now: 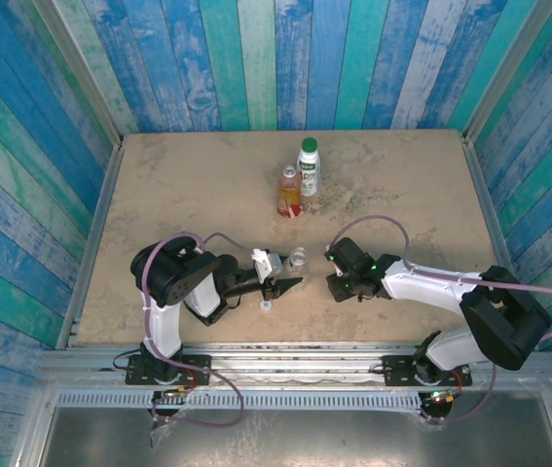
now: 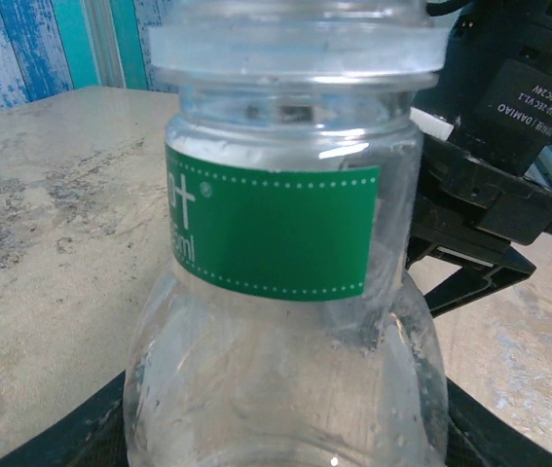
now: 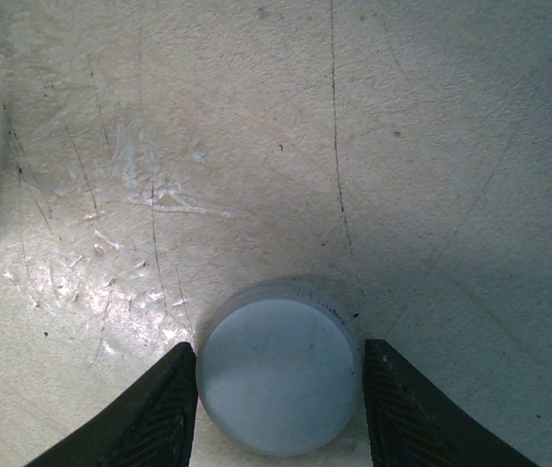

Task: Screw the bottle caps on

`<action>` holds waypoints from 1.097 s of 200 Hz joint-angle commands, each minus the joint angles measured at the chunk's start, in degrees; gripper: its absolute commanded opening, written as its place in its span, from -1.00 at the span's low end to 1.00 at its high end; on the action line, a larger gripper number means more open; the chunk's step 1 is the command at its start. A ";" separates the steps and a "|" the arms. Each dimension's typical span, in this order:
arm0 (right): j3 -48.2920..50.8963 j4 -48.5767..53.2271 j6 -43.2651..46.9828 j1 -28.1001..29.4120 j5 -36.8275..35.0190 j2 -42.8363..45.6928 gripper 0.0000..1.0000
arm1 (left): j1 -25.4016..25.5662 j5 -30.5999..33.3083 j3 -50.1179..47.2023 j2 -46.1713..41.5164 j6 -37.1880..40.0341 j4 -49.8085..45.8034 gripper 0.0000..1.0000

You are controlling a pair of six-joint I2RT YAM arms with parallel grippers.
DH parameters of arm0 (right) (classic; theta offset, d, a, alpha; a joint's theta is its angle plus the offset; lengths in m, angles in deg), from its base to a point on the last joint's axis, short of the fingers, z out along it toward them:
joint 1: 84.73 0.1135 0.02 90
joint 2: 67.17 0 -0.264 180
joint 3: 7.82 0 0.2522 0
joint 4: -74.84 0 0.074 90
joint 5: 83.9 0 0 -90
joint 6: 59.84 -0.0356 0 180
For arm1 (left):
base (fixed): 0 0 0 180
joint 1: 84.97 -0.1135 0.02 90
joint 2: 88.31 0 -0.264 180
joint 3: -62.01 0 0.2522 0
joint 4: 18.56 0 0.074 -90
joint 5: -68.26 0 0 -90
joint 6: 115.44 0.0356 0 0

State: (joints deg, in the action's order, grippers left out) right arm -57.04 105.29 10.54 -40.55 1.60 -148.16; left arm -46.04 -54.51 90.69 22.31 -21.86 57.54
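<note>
One done: the white bottle (image 1: 309,167) at the back wears its green cap (image 1: 309,144). The amber bottle (image 1: 289,195) beside it has a top too small to judge. Near centre the left fingers (image 2: 66,440) clamp the clear bottle (image 2: 285,292), which looks uncapped. The right fingers (image 3: 149,418) flank the white cap (image 3: 277,379) lying on the surface (image 3: 353,146) — whether they grip it, cannot tell.

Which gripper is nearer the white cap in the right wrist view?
Right. The right gripper straddles the white cap, a finger at each side. The left gripper is off to the cap's left, holding the clear bottle.
</note>
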 commanded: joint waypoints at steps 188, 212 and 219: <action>-1.18 2.41 0.17 0.33 0.23 1.93 -0.16 | 0.31 -2.10 0.87 0.56 1.39 -2.50 0.17; -1.52 2.48 0.37 0.33 0.08 0.72 -0.07 | 0.35 -2.18 0.88 0.52 1.36 -2.71 0.17; -1.68 2.40 0.32 0.35 0.18 0.45 -0.08 | 0.32 -2.05 0.89 0.39 1.41 -2.79 0.16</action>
State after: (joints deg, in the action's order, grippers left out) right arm -57.18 106.21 10.58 -40.55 2.00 -146.80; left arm -45.97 -55.38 91.28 22.31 -21.34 56.76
